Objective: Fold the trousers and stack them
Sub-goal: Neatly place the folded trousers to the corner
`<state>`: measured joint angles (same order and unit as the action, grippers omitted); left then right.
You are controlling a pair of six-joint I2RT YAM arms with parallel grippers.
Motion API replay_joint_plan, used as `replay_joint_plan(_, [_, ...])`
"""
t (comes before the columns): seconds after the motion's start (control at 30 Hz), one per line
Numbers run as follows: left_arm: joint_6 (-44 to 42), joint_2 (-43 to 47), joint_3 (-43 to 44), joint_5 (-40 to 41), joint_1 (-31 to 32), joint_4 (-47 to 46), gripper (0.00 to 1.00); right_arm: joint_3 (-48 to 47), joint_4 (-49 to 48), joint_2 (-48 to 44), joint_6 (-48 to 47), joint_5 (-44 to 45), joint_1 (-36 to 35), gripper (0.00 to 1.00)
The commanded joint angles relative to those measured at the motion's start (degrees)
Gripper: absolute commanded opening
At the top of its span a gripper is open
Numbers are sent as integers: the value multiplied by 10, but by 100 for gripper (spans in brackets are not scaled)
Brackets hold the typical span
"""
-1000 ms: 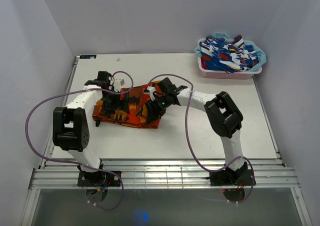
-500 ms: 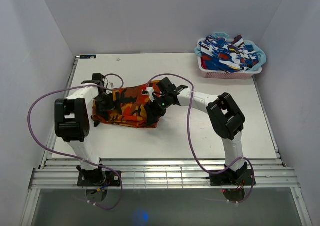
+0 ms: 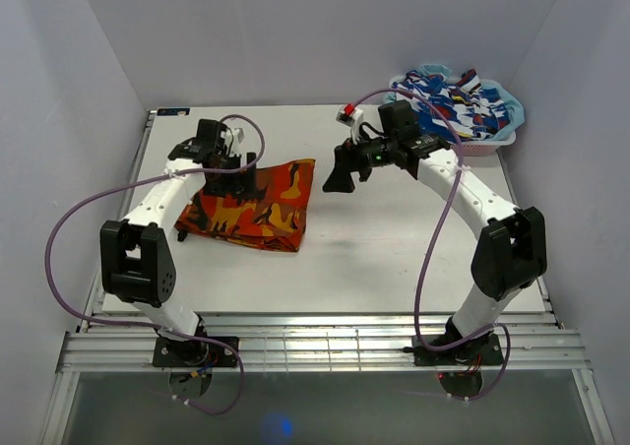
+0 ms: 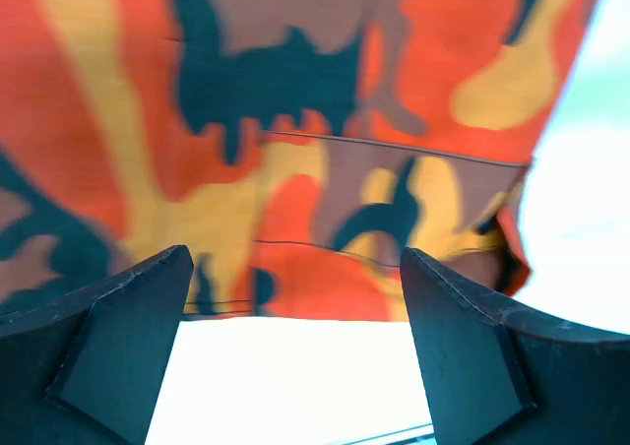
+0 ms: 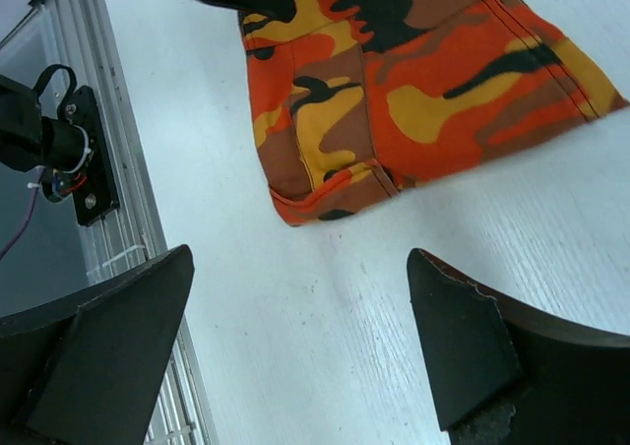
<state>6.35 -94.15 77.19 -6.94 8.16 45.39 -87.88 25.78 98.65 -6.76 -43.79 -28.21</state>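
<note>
- The trousers [image 3: 251, 207] lie folded into a flat orange camouflage bundle on the left half of the worktop [image 3: 394, 258]. The bundle's long axis runs roughly left to right; how many layers it holds I cannot tell.
- The left gripper [image 4: 293, 268] hovers over the bundle's far edge, jaws wide apart and holding nothing, so it is plainly the nearer one.
- The right gripper [image 5: 300, 258] hangs raised off to the bundle's right, jaws likewise apart and empty, with the cloth lying ahead of it.
- A pink basket [image 3: 448, 147] of blue-patterned clothes sits well apart at the far right corner.
</note>
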Motion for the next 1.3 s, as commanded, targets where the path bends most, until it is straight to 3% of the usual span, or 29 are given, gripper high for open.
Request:
replay_joint_plan(0.0, [63,-1,-27,32,35,16,98,71,20,-13,-12,5,31,95])
replay_joint_plan(0.23, [149,-99,-60,116,84,0,98,136,21,-48,-15,30,90,95])
replay_joint_plan(0.4, [158,-228,34,173,59,32,97,147,24,-47,-15,38,104,95])
replay_joint_plan(0.5, [131,-326,125,163,-4,39,91,147,28,-46,-19,43,112,95])
replay_joint_plan(0.63, [110,-415,254,151,-74,41,91,162,28,-47,-28,42,123,95])
replay_joint_plan(0.67, [57,-425,271,110,-78,24,91,168,28,-46,-29,43,126,95])
replay_joint_plan(0.77, [-9,-461,336,114,-77,3,91,175,26,-43,-25,37,131,95])
replay_joint_plan(0.83, [-3,-500,379,148,-81,17,92,178,24,-43,-22,37,133,95])
replay_joint_plan(1.1, [45,-592,558,104,-101,14,93,189,19,-42,-16,45,134,95])
replay_joint_plan(1.27, [116,-606,561,109,-101,-7,93,193,20,-41,-19,52,136,95])
